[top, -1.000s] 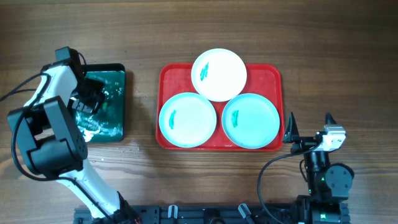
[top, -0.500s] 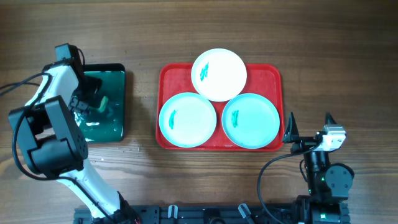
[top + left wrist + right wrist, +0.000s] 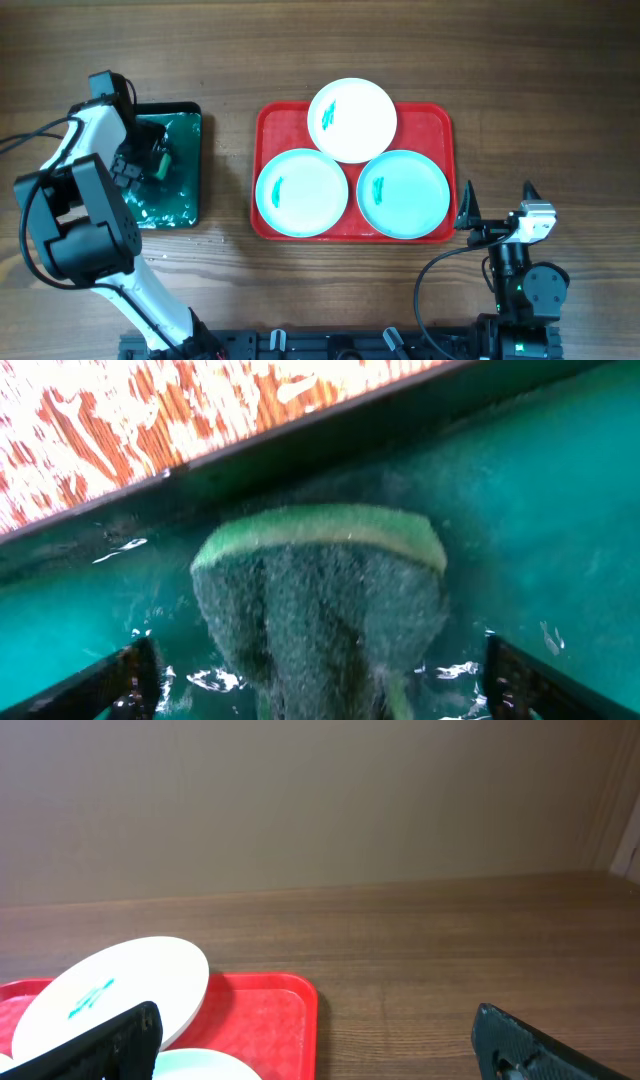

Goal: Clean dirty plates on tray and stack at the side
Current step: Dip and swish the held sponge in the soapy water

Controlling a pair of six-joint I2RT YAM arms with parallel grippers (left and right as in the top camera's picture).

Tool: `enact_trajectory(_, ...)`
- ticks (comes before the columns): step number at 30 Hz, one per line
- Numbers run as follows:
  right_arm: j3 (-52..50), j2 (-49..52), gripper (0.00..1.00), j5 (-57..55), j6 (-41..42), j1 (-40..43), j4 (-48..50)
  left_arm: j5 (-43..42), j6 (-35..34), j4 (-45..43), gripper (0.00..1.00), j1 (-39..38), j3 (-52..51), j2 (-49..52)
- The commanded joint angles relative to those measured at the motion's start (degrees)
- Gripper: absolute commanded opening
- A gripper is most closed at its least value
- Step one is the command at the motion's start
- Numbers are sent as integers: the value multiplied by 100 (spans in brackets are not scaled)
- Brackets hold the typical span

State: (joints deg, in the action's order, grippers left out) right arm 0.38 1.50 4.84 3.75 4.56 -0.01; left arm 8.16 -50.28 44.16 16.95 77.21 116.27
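Three plates lie on the red tray (image 3: 438, 118): a white plate (image 3: 352, 120) at the back and two pale cyan plates (image 3: 302, 192) (image 3: 403, 193) in front, each with a small teal smear. My left gripper (image 3: 148, 163) hangs open over the dark green tray (image 3: 186, 124). A green sponge (image 3: 320, 585) sits in the water between its fingers (image 3: 125, 680), with a gap on each side. My right gripper (image 3: 496, 190) stands open just right of the red tray, holding nothing. Its wrist view shows the white plate (image 3: 110, 982) and the tray's corner (image 3: 270, 1010).
The dark green tray (image 3: 560, 500) holds shallow water that glints around the sponge. Bare wooden table (image 3: 530, 90) lies to the right of and behind the red tray. The right arm's base (image 3: 525, 285) sits at the front right.
My left gripper has gone from shut to open, letting go of the sponge in the green tray's water. The right arm and the plates have not moved.
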Motion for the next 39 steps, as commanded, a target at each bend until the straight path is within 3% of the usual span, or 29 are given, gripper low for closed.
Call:
enact_trajectory(1,-9,-11,100,-39,-59,28,15,-992,13,234,95,20,-48,76)
enact_trajectory(2,-9,-11,100,-39,-59,28,15,-1165,13,269,74,20,-48,76)
enact_trajectory(7,-9,-11,100,-39,-57,28,15,-1176,11,258,8,20,-48,76)
enact_trajectory(8,-9,-11,100,-39,-59,28,15,-1174,11,256,4,22,-48,76)
enact_trajectory(12,-9,-11,100,-39,-57,28,15,-951,11,168,7,22,-50,76)
enact_trajectory(13,-9,-11,100,-39,-57,28,15,-844,11,136,19,22,-50,76)
enact_trajectory(14,-9,-11,100,-39,-61,28,15,-702,11,79,37,22,-48,76)
enact_trajectory(15,-9,-11,100,-39,-59,28,15,-487,11,-7,82,22,-50,76)
enact_trajectory(16,-9,-11,100,-39,-59,28,15,-354,11,-59,100,22,-48,76)
enact_trajectory(18,-9,-11,100,-39,-57,28,15,120,11,-258,100,22,-48,76)
enact_trajectory(24,-9,-11,100,-39,-59,28,15,592,11,-612,97,22,-50,76)
enact_trajectory(26,-9,-11,100,-39,-57,28,15,590,11,-632,74,22,-50,76)
enact_trajectory(29,-9,-11,100,-39,-57,28,15,592,11,-632,13,22,-50,76)
enact_trajectory(30,-9,-11,100,-39,-59,28,15,608,11,-629,4,22,-50,76)
enact_trajectory(33,-9,-11,100,-39,-59,28,15,599,11,-577,4,22,-50,76)
enact_trajectory(34,-9,-11,100,-39,-59,28,15,562,11,-529,12,22,-48,76)
enact_trajectory(37,-9,-11,100,-39,-57,28,15,37,13,-267,90,22,-50,76)
enact_trajectory(38,-9,-11,100,-39,-59,28,15,-195,13,-160,100,22,-48,76)
enact_trajectory(39,-9,-11,100,-39,-59,28,15,-483,13,-50,100,22,-48,76)
